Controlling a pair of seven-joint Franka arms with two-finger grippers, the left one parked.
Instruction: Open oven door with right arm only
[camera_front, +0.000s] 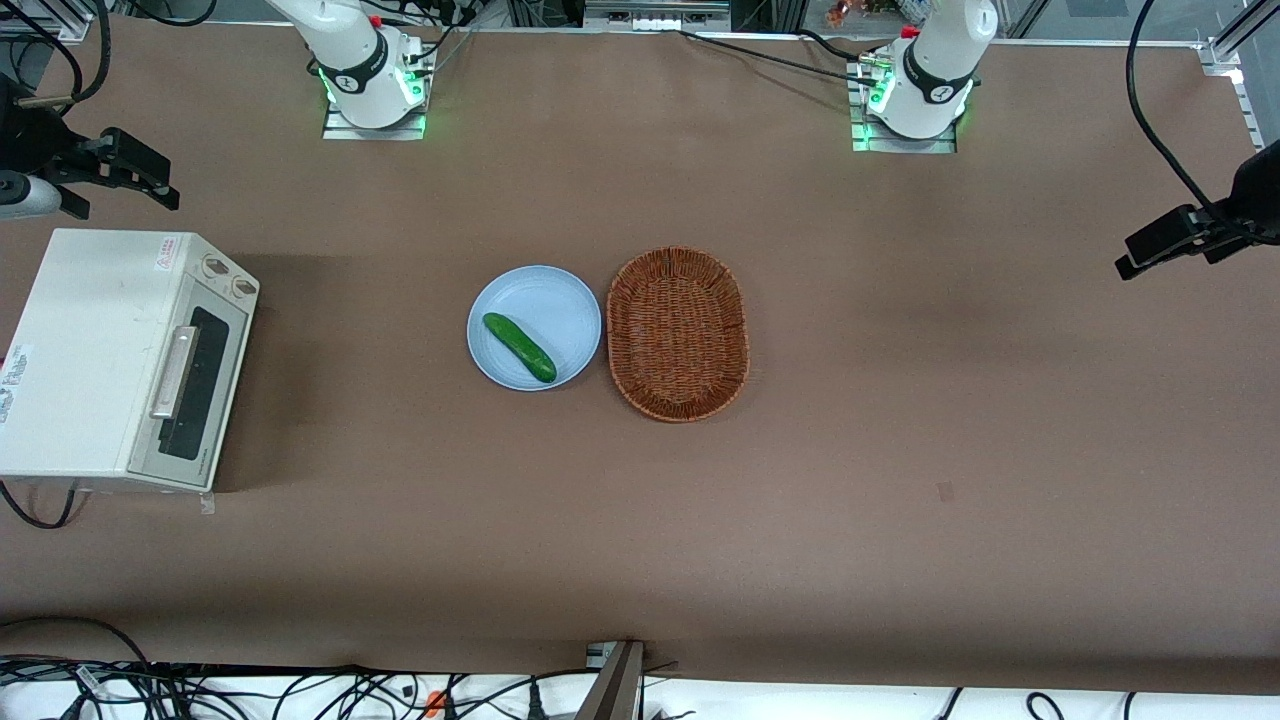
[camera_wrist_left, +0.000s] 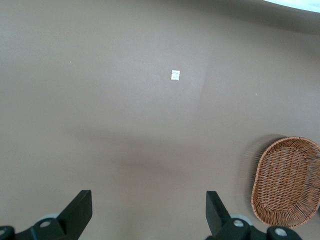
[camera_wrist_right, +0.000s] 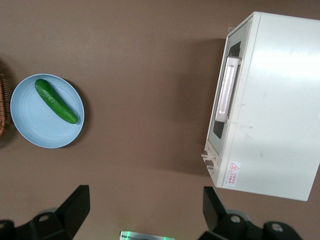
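Gripper (camera_wrist_right: 145, 212) of the right arm (camera_front: 345, 45) hangs high over the table's working-arm end with its fingers spread wide and nothing between them, well apart from the oven (camera_front: 85, 360).

By my reading the task has not started: the oven door (camera_front: 192, 385) sits flush and fully closed, its silver handle (camera_front: 173, 372) untouched. All of the work is left, namely the approach, catching the handle, and swinging the door down.

The oven stands at the working arm's end of the table, with its front turned toward the middle of the table, so the door faces the plate (camera_front: 575, 300). The door's long axis, and the bar handle along it, run from the front-camera edge of the table toward the arm bases; the two knobs (camera_front: 228, 276) sit at the end nearer the bases.

Out from the oven, past a bare stretch, the blue plate holds a cucumber (camera_front: 519, 347) lying diagonally, and a wicker basket (camera_front: 678, 333) lies just beside the plate toward the parked arm's end.
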